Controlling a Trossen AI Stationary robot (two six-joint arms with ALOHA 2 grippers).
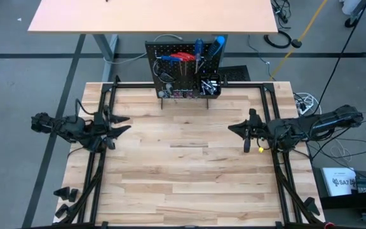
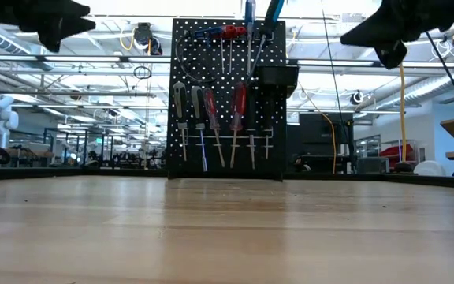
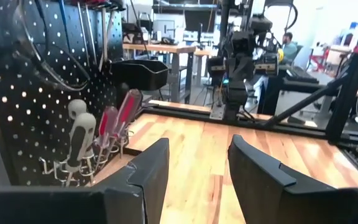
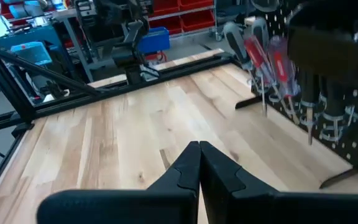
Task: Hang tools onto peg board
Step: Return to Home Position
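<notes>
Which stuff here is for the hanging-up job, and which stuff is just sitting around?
For the job: peg board, red-handled screwdrivers hanging on it, its black bin, open left gripper, shut right gripper.

Just around: tan desk behind, floor cables, white box.

peg board (image 2: pixel 274 134) on table (image 1: pixel 183 172), far edge — tools (image 2: pixel 238 106) on it

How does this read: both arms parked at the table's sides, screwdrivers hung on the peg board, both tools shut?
Wrong on one count: the left tool is open, its fingers apart in the left wrist view. Only the right tool is shut. The screwdrivers do hang on the peg board, and the rest stands.
</notes>
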